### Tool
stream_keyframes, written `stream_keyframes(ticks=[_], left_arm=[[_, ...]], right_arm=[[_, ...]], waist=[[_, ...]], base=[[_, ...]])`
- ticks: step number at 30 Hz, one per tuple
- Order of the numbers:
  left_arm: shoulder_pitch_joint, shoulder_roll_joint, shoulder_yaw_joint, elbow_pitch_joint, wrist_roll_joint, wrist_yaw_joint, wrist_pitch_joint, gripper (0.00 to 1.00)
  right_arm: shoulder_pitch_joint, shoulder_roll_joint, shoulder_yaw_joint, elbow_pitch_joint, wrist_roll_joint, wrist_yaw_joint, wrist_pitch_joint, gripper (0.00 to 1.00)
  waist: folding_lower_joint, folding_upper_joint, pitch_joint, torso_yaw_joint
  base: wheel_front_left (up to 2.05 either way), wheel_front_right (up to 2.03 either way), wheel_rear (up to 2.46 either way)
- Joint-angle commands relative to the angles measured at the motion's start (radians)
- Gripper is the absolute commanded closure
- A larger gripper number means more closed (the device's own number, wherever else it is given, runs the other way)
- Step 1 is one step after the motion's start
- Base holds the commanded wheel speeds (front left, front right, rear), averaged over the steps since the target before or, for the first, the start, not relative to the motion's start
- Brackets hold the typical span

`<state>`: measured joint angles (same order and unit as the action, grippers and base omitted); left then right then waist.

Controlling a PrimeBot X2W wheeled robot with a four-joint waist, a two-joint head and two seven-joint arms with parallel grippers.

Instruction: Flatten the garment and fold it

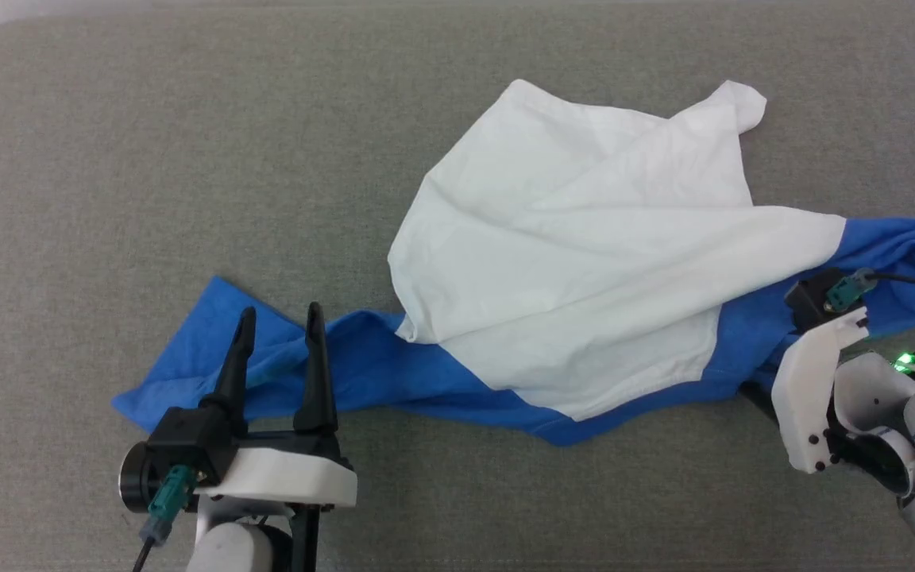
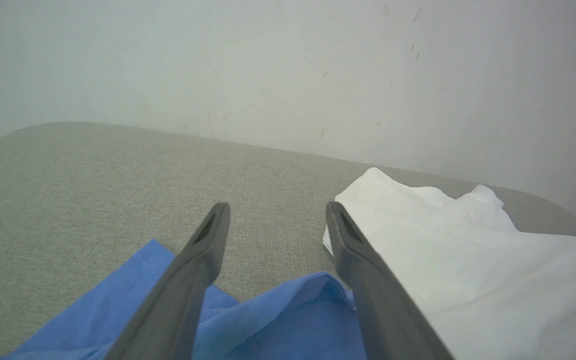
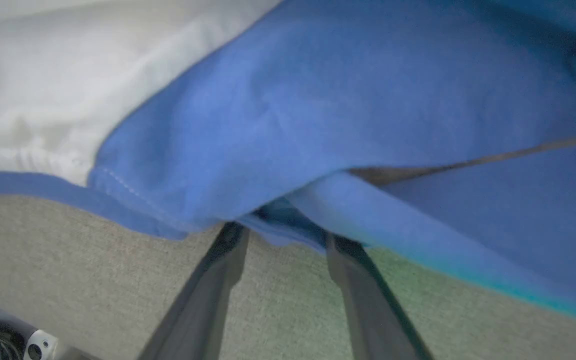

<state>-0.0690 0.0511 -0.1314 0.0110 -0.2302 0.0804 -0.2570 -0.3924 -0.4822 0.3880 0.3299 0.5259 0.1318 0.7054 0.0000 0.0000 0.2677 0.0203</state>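
T-shirt (image 1: 584,262) crumpled on desk (image 1: 187,159). Left hand (image 1: 280,310) spread, empty, above its blue end; right hand (image 3: 284,245) spread, tips hidden under cloth.

Left hand (image 1: 279,318) is poised over the left blue end of the T-shirt (image 1: 584,238), fingers spread apart. Right hand (image 3: 284,239), wrist tilted, is at the T-shirt's right blue end, fingers apart, tips hidden under the cloth.
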Motion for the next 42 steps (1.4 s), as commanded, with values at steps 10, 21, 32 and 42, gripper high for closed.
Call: stream_keyframes(ticks=[10,21,32,42], left_arm=[[-0.006,-0.001,0.012,0.010,0.006,0.001,-0.005,0.00],[0.002,-0.001,0.011,0.004,0.015,-0.007,-0.005,0.00],[-0.047,-0.001,0.004,0.001,0.044,-0.030,-0.005,0.00],[-0.002,-0.001,0.015,0.034,0.043,-0.039,-0.005,0.00]], right_arm=[[-0.001,-0.027,-0.122,-0.005,-0.008,-0.001,-0.154,1.00],[0.050,-0.068,-0.651,0.012,-0.125,-0.001,-0.252,1.00],[0.032,0.070,-0.857,0.251,-0.261,-0.001,-0.519,0.00],[0.075,0.136,-0.869,0.362,-0.301,-0.001,-0.886,0.00]], waist=[[0.0000,0.0000,-0.046,-0.044],[0.0000,0.0000,-0.034,-0.065],[0.0000,0.0000,0.057,-0.037],[0.0000,0.0000,-0.061,-0.043]], base=[[0.00,0.00,0.00],[0.00,0.00,0.00],[0.00,0.00,0.00],[0.00,0.00,0.00]])
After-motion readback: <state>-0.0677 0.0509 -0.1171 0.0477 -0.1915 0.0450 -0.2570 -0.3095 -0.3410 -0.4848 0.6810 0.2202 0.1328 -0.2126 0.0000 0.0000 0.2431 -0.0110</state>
